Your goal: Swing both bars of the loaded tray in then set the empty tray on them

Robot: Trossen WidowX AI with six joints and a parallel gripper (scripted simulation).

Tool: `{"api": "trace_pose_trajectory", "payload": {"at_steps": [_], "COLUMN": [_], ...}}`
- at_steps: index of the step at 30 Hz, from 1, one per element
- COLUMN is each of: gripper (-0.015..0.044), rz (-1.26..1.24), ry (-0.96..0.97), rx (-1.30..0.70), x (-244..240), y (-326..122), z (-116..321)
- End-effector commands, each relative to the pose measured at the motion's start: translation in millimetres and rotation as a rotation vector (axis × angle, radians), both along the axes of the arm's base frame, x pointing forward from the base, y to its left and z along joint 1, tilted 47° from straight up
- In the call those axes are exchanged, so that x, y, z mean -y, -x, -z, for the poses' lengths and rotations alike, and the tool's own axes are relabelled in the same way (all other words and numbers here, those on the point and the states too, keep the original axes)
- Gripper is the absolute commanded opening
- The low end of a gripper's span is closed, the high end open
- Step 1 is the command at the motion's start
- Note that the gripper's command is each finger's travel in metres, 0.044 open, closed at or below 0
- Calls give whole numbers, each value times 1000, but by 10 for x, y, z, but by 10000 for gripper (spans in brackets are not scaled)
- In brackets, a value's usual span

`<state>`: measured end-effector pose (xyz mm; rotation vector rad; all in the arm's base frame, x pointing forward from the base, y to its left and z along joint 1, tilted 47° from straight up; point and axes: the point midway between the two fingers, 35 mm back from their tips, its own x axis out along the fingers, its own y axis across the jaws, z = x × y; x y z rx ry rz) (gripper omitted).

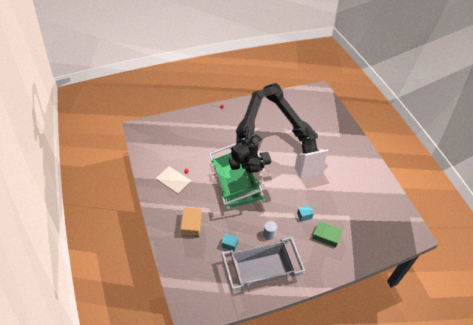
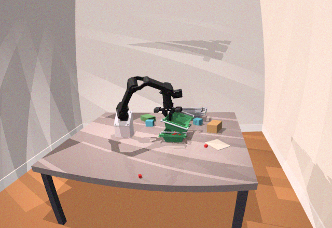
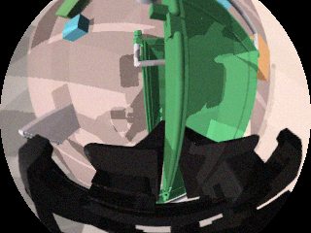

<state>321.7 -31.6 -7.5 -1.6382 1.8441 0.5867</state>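
Observation:
My gripper (image 2: 169, 117) (image 3: 167, 123) is shut on one long rim of the empty green tray (image 1: 236, 180) (image 2: 179, 120) (image 3: 204, 97). The held tray hangs tilted above the loaded tray, its far long side lower than the gripped one; its wire bars stick out at its ends. The loaded green tray (image 2: 174, 139) (image 3: 150, 89) stands on the table directly below, mostly hidden. Red blocks (image 2: 174, 133) show inside it. A wire bar (image 3: 150, 63) of the loaded tray lies in across its top. Whether the held tray touches the bars, I cannot tell.
A grey tray (image 1: 263, 266) stands beyond a grey cylinder (image 1: 270, 230). Around are two blue blocks (image 1: 305, 213) (image 1: 230, 241), a green block (image 1: 327, 233), an orange block (image 1: 191, 221) and a cream sheet (image 1: 173, 179). Two red cubes (image 2: 206, 145) (image 2: 139, 176) lie loose.

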Motion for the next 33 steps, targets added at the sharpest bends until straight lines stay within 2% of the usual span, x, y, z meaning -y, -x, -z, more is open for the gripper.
{"api": "trace_pose_trajectory", "payload": {"at_steps": [1,22,33], "gripper": [0,0,0], "rz": [9,0,9], "ry": [-3,0,-3], "rx": [-31,-1,-31], "x": [43,3,81], "y": [70,4,114], "z": [34,3,81]}}
